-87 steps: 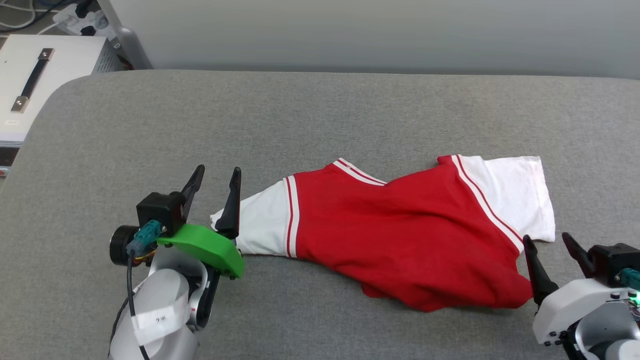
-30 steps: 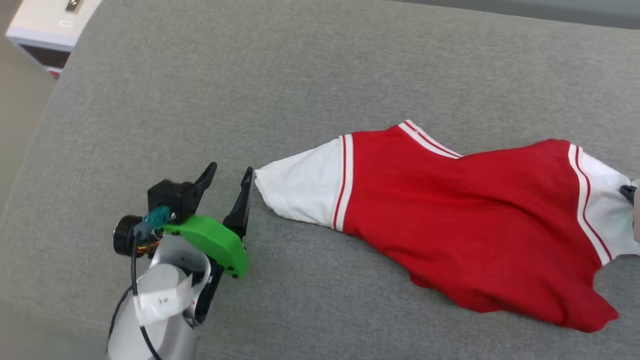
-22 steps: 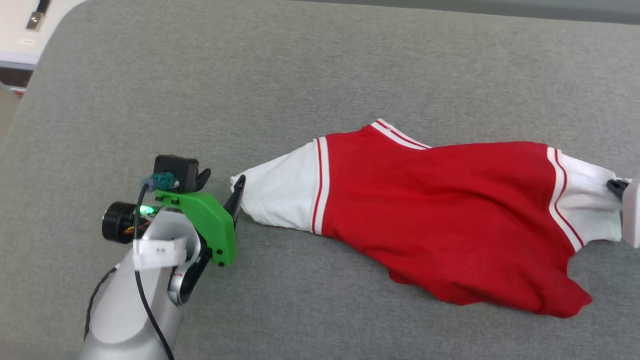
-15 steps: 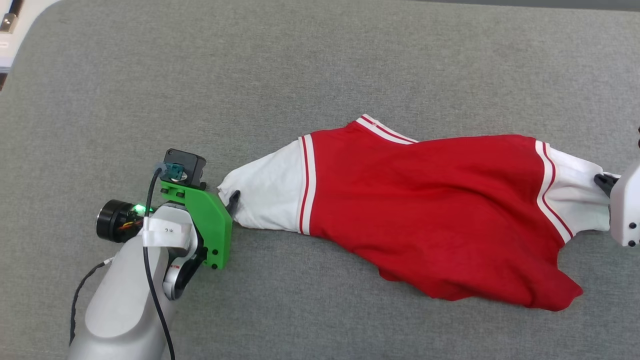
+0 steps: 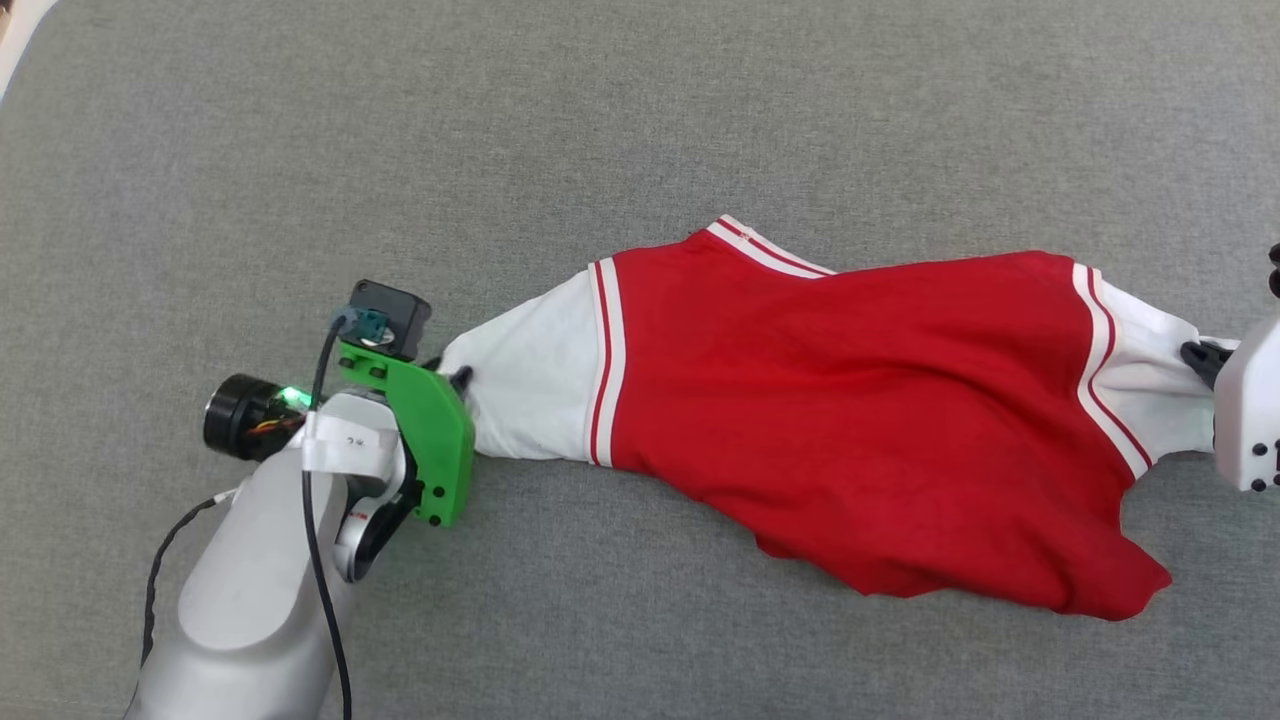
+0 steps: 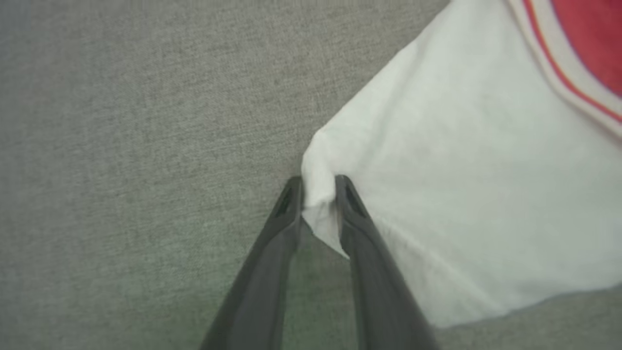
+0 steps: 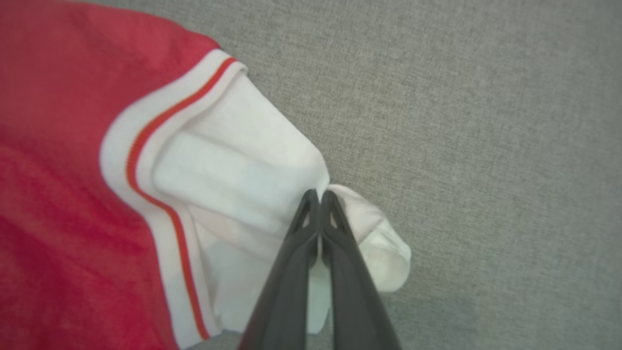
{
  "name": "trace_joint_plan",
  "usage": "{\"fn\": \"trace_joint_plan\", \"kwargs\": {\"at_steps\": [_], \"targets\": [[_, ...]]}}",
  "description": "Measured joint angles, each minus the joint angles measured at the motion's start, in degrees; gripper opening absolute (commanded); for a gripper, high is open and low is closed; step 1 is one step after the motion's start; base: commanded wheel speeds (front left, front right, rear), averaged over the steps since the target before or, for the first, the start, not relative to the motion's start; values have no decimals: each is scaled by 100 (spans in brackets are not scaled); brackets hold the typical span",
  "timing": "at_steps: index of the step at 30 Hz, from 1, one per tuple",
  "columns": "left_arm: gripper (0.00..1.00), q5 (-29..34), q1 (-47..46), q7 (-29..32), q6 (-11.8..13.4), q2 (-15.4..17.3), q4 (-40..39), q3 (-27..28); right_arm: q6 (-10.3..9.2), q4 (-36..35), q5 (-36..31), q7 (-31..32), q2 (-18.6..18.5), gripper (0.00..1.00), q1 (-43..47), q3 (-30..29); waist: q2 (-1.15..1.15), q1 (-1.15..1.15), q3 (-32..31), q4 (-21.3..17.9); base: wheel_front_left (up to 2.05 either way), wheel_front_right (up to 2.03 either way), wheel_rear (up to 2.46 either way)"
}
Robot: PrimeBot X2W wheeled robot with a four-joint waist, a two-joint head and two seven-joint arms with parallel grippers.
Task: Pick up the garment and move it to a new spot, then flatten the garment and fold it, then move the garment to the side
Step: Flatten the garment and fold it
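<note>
Left end effector, open a second ago, now pinches one sleeve tip of the shirt stretched across the grey surface; right end effector stays clamped on the other sleeve. Lifting looks ready.

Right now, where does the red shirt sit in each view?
Head view: the shirt lies across the middle, stretched between the left claw and the right claw.
Left wrist view: upper right, sleeve corner pinched in the claw.
Right wrist view: left half, other sleeve pinched at centre.
Shared landmark: the grey surface underneath.
</note>
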Motion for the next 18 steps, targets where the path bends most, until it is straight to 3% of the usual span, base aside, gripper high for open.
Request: {"fn": "trace_joint_plan", "kwargs": {"at_steps": [8, 18], "targets": [[0, -100, -72, -733, -62, 23, 256, -113, 0, 13, -13, -192, -14, 0, -1, -13, 0, 0, -169, 29, 0, 0, 0], [0, -71, -87, -1753, 212, 249, -153, 211, 1, -38, -91, -985, -145, 0, -49, -134, 0, 0, -730, 34, 0, 0, 0]]}}
